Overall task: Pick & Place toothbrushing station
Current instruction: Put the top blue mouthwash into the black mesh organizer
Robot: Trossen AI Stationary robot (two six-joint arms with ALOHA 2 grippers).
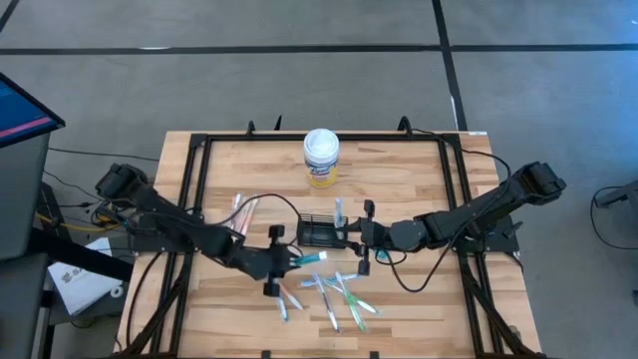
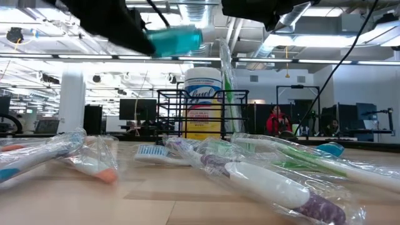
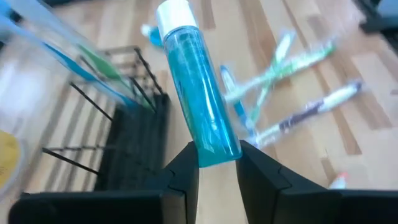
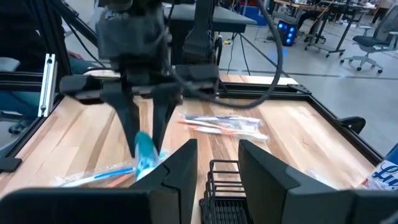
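Note:
The toothbrushing station, a black wire holder [image 1: 319, 234] [image 2: 165, 112], stands on the table's middle. A wrapped toothbrush [image 1: 339, 211] [image 2: 228, 87] stands upright in it. My left gripper [image 1: 292, 260] [image 3: 217, 162] is just to the holder's near left, raised above the table and shut on a teal see-through tube with a white cap [image 1: 309, 257] [image 2: 175, 40]. My right gripper [image 1: 351, 237] [image 4: 219, 162] hangs open above the holder's right end [image 4: 227, 180], with nothing between its fingers. My left gripper pinches the tube's capless bottom end [image 3: 214, 149] between its two fingers. The fingers come from the table's left, slanting down, and lie along the tube. The tube sticks out beyond the fingertips toward the holder, cap end [image 3: 174, 15] foremost, lifted clear of the table.
A white canister with a yellow label [image 1: 321, 158] [image 2: 203, 94] stands behind the holder. Several wrapped toothbrushes [image 1: 339, 294] [image 2: 269, 175] lie scattered near the front edge, and more [image 1: 242, 211] [image 4: 221, 124] lie left of the holder. A black frame [image 1: 199, 150] borders the table.

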